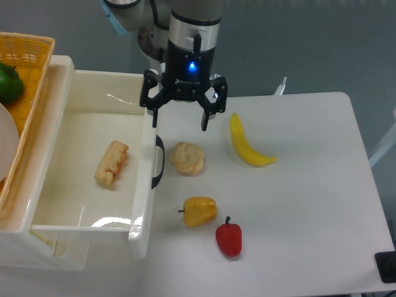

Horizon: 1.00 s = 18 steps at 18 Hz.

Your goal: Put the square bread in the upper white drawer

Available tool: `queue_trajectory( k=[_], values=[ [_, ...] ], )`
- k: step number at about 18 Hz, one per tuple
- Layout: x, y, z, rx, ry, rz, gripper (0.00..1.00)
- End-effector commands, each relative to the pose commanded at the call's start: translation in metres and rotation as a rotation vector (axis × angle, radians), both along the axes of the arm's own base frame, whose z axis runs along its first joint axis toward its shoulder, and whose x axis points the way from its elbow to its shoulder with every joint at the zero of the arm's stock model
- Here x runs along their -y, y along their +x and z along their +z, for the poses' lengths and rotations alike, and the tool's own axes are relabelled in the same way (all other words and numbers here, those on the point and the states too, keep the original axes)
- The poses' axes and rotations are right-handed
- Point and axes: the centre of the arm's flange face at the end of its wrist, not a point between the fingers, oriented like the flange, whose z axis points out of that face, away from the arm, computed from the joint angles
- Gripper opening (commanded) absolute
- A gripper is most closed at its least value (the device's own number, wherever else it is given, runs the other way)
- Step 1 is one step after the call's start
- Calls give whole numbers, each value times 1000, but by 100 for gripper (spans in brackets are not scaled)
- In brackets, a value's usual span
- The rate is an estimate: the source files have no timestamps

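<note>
Your gripper (179, 119) hangs with jaws spread wide and empty at twelve o'clock of the bun (188, 158). The square bread (111, 163) lies inside the upper white drawer (145, 185), so the placing looks done.

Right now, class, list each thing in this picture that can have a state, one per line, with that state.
gripper: open, empty, above the table beside the drawer front
drawer: pulled open
square bread: lying inside the drawer
bun: resting on the table
banana: lying flat
yellow pepper: on its side
red pepper: on its side
</note>
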Motion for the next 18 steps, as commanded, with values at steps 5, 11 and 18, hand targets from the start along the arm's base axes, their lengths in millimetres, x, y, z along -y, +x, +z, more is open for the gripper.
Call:
queue_trajectory(
  k=[5, 11, 18],
  values=[
    [7, 5, -4, -20, -40, 17, 100],
    [9, 21, -4, -21, -38, 3, 100],
    [12, 26, 5, -39, -25, -12, 100]
  ],
)
